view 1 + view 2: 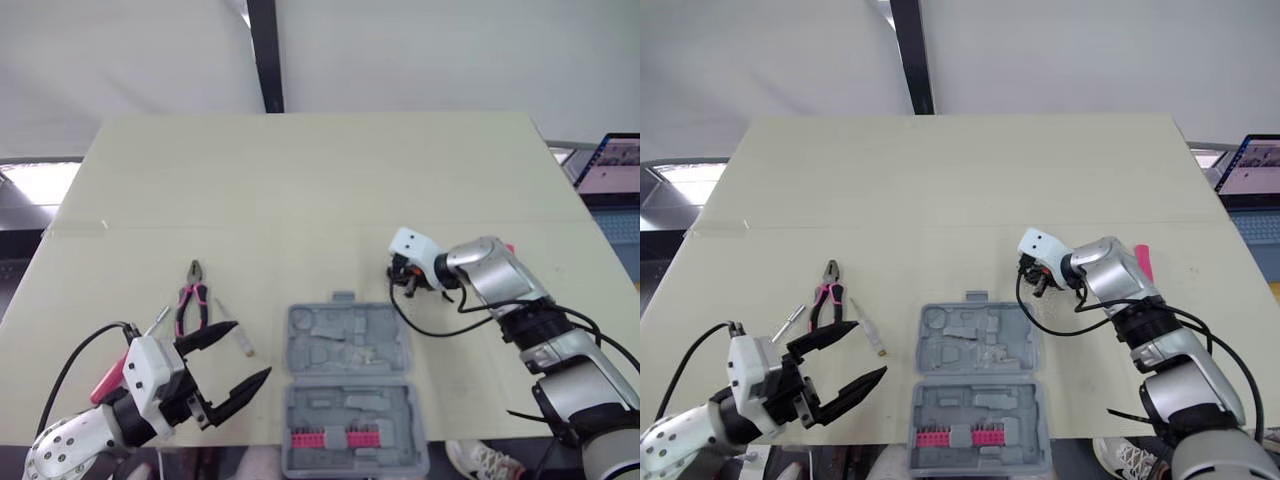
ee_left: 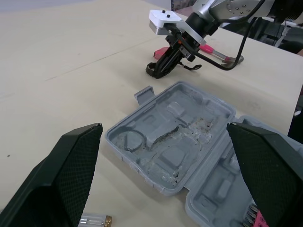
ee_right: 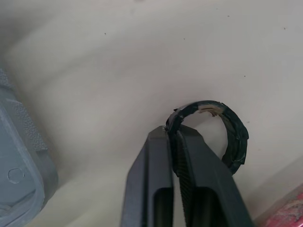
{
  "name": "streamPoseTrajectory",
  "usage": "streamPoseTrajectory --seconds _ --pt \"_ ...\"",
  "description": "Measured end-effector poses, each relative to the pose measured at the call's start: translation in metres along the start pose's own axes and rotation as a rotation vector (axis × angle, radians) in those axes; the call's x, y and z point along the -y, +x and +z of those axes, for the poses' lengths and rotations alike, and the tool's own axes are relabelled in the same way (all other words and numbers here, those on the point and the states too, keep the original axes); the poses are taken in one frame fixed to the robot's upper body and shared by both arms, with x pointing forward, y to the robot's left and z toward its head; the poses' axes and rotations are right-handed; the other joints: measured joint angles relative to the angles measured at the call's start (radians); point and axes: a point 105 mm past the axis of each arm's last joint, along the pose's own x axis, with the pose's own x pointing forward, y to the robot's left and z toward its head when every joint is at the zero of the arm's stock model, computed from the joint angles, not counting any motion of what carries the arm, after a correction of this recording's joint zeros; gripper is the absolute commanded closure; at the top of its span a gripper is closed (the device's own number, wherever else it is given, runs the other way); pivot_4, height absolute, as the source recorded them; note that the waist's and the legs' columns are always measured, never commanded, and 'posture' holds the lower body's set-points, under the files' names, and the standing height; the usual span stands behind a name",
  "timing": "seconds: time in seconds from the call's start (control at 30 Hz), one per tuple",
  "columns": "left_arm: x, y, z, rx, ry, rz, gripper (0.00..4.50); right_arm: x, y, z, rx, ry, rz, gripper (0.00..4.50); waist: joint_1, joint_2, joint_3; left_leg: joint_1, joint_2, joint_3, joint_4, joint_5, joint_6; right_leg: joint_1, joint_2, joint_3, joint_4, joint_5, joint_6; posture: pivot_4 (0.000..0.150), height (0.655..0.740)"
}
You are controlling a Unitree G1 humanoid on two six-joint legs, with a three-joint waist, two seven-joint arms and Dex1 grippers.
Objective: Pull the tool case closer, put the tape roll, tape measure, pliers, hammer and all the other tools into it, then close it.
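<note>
Grey case (image 1: 348,385) open between pliers (image 1: 191,300), right hand (image 3: 173,132) pinching tape roll (image 3: 238,137).

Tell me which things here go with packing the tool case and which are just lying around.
Job: tool case, tape roll in the right gripper, pliers, small screwdriver, metal bit, pink-handled tool.
Lying about: laptop, far right.

The silver-grey right arm (image 1: 497,272) carries looping black cables (image 1: 430,333), and a white block (image 1: 150,368) tops the black, mesh-textured fingers (image 2: 66,179) of the left gripper (image 1: 250,350).
</note>
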Motion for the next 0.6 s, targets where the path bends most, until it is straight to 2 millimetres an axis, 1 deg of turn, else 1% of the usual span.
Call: streamPoseTrajectory --seconds 0.2,0.27,0.3,0.37,0.43,0.47,0.5,0.57,0.6 --pt "0.0 0.0 0.0 0.001 -0.001 0.002 0.0 0.002 -0.001 -0.001 0.001 -0.001 -0.006 4.44 -0.001 0.0 0.0 0.0 0.0 0.0 0.0 0.0 0.0 0.0 0.0 0.0 0.0 0.0 0.0 0.15 0.74" --pt "0.0 0.0 0.0 0.005 -0.006 0.01 0.0 0.004 -0.006 0.0 0.0 0.005 -0.012 4.44 0.0 0.0 0.0 0.0 0.0 0.0 0.0 0.0 0.0 0.0 0.0 0.0 0.0 0.0 0.0 0.15 0.74" --pt "-0.001 0.0 0.0 0.006 -0.01 0.015 0.0 0.005 -0.011 0.002 0.008 0.006 -0.015 4.44 0.0 0.001 0.0 -0.001 0.0 0.0 0.0 0.0 0.0 0.0 0.0 0.0 0.0 0.0 0.0 0.15 0.74" --pt "-0.002 -0.001 0.0 0.021 -0.029 0.036 0.0 0.007 -0.029 0.009 0.036 0.007 -0.013 4.44 0.002 0.002 0.001 -0.002 0.0 0.0 0.0 0.0 0.0 -0.001 0.0 0.0 0.0 0.0 0.0 0.15 0.74" --pt "-0.005 -0.006 -0.001 0.017 -0.046 0.066 0.0 0.003 -0.051 0.025 0.09 -0.007 0.001 4.44 0.003 0.002 0.001 -0.001 0.0 0.0 -0.001 0.0 0.0 -0.001 0.0 0.0 0.0 0.0 0.0 0.15 0.74" --pt "-0.006 -0.009 0.0 0.017 -0.049 0.077 0.0 -0.002 -0.06 0.033 0.116 -0.013 0.016 4.44 0.002 0.002 0.001 -0.001 0.0 0.0 -0.001 0.0 0.0 -0.001 0.0 0.0 -0.001 0.0 0.0 0.15 0.74" --pt "-0.007 -0.012 0.0 0.016 -0.053 0.09 0.0 -0.012 -0.067 0.041 0.138 -0.026 0.045 4.44 0.001 0.002 0.001 -0.001 0.0 0.0 -0.001 0.0 0.0 -0.001 0.0 0.0 0.0 0.0 0.0 0.15 0.74" --pt "-0.009 -0.015 0.0 0.02 -0.059 0.109 0.0 -0.03 -0.072 0.048 0.161 -0.03 0.102 4.44 0.001 0.001 0.001 -0.001 0.001 0.0 -0.001 0.0 0.0 0.0 0.0 0.0 -0.001 0.0 0.0 0.15 0.74" --pt "-0.009 -0.018 -0.001 0.015 -0.065 0.121 0.0 -0.046 -0.072 0.05 0.17 -0.029 0.153 4.44 0.003 0.001 0.001 -0.001 0.0 0.0 -0.001 0.0 0.0 0.0 0.0 0.0 0.0 0.0 0.0 0.15 0.74"
